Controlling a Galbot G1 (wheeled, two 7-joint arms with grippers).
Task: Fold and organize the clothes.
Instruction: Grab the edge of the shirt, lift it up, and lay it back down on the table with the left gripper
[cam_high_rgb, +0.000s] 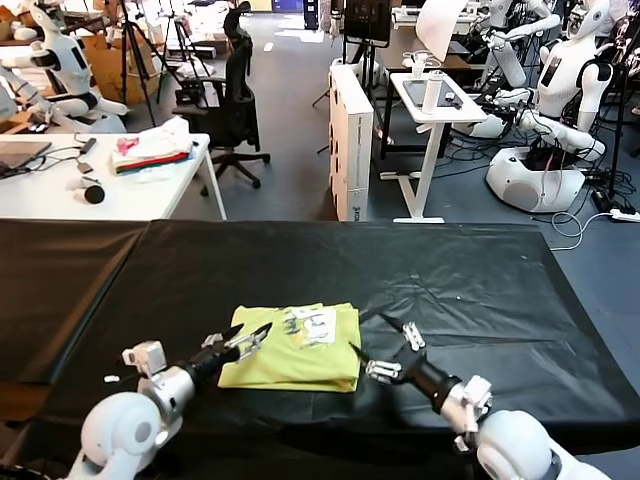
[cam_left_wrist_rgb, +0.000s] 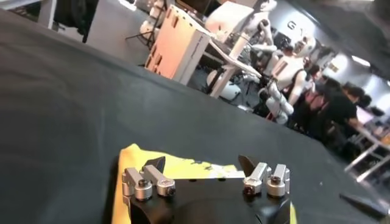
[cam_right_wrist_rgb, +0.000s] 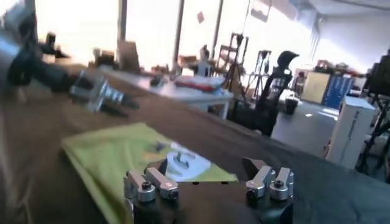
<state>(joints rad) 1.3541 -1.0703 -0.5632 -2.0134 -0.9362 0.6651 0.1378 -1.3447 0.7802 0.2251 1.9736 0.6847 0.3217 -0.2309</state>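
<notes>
Both grippers hover with jaws released — left gripper (cam_high_rgb: 248, 338) over the T-shirt (cam_high_rgb: 295, 350)'s left edge, right gripper (cam_high_rgb: 385, 345) just beside its right edge — seemingly finished folding; tidying probably remains.

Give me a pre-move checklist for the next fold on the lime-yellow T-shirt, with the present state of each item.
1. T-shirt lies flat on the black table, already folded into a compact rectangle: ok.
2. Left gripper open, over the shirt's left edge, holding no cloth: ok.
3. Right gripper open, just off the shirt's right edge, holding nothing: ok.
4. White print faces up near the far edge: ok.
5. No other item on the cloth around the shirt: ok.
6. Layers underneath aligned and free of bunching: cannot tell.
</notes>
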